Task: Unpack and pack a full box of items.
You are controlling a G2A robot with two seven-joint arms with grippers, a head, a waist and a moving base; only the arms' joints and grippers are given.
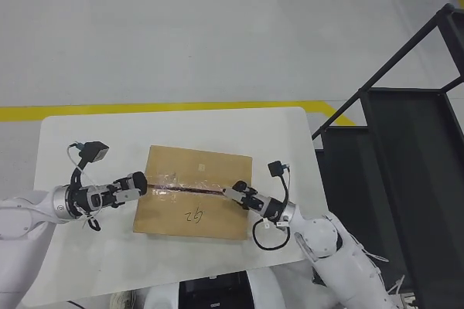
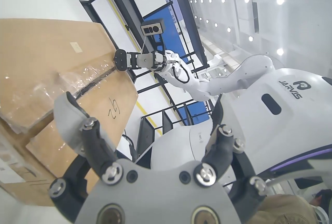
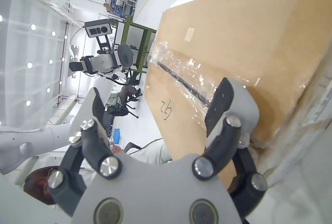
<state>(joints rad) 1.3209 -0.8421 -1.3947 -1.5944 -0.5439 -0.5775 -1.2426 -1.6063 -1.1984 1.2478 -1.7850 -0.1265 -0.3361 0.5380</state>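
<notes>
While closed, brown cardboard box wears crinkled clear tape | left claw released | right claw released

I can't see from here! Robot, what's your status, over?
Left gripper open, one end of brown cardboard box. Right gripper open, other end. Box shut, clear tape over seam.

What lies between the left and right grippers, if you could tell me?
The top of the closed cardboard box: its taped seam runs from the left gripper to the right gripper, as the top view shows.
</notes>
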